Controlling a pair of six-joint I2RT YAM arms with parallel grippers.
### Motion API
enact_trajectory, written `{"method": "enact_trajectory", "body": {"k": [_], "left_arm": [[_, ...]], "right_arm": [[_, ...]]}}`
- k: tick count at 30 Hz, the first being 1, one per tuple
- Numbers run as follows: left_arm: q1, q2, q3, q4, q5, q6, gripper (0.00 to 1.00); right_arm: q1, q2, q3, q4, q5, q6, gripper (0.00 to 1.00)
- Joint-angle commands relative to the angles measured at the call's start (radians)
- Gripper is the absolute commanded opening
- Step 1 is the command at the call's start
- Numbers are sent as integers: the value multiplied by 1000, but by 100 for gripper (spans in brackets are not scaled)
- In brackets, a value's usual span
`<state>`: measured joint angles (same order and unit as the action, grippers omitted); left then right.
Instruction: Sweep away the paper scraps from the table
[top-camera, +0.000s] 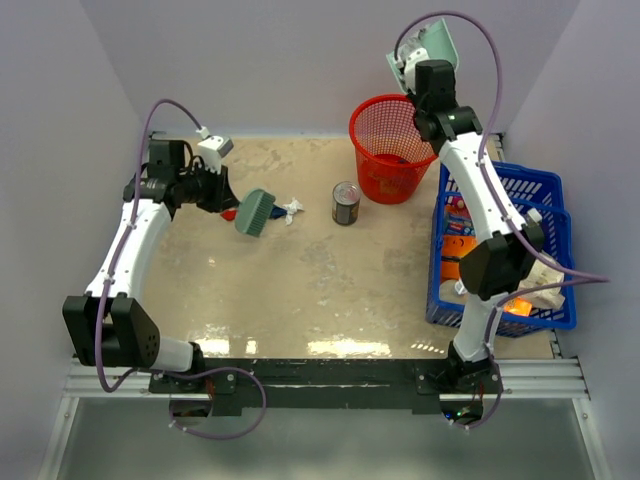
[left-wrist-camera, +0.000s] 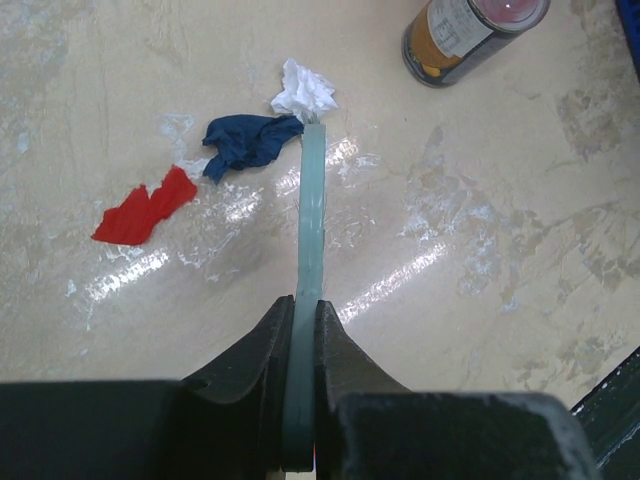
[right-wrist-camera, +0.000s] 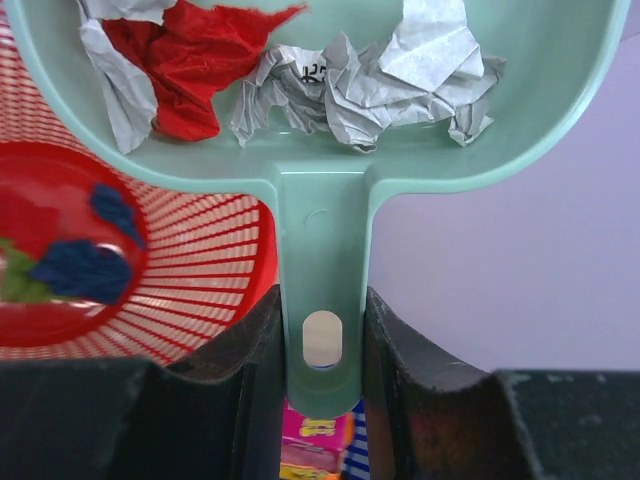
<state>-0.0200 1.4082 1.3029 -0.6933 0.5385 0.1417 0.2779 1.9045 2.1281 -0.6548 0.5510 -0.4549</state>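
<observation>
My left gripper (top-camera: 222, 194) (left-wrist-camera: 305, 308) is shut on the handle of a teal brush (top-camera: 255, 212) (left-wrist-camera: 312, 215), which is held above the beige table (top-camera: 300, 290). Below the brush tip lie three paper scraps: white (left-wrist-camera: 304, 90) (top-camera: 292, 207), dark blue (left-wrist-camera: 248, 142) and red (left-wrist-camera: 145, 208) (top-camera: 229, 214). My right gripper (top-camera: 418, 72) (right-wrist-camera: 322, 300) is shut on the handle of a pale green dustpan (top-camera: 430, 50) (right-wrist-camera: 320, 190), held high over the red mesh basket (top-camera: 393, 150) (right-wrist-camera: 200, 260). The pan holds a red scrap (right-wrist-camera: 190, 50) and white crumpled scraps (right-wrist-camera: 400, 75). Blue and green scraps (right-wrist-camera: 80, 270) lie in the basket.
A tin can (top-camera: 346, 203) (left-wrist-camera: 470, 35) stands between the brush and the basket. A blue crate (top-camera: 545, 190) of packaged goods sits at the right edge, beside my right arm. Lilac walls enclose the table.
</observation>
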Motion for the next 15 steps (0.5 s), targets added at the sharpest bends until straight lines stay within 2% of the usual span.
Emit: {"method": "enact_trajectory", "body": {"k": [1, 6, 15], "left_arm": [[6, -32, -1, 58, 44, -7, 0], [6, -29, -4, 64, 55, -10, 0], [6, -40, -21, 74, 52, -4, 0]], "right_arm": [[3, -4, 9, 125, 179, -238, 0], [3, -65, -149, 265, 196, -431, 0], [4, -232, -431, 362, 162, -707, 0]]}}
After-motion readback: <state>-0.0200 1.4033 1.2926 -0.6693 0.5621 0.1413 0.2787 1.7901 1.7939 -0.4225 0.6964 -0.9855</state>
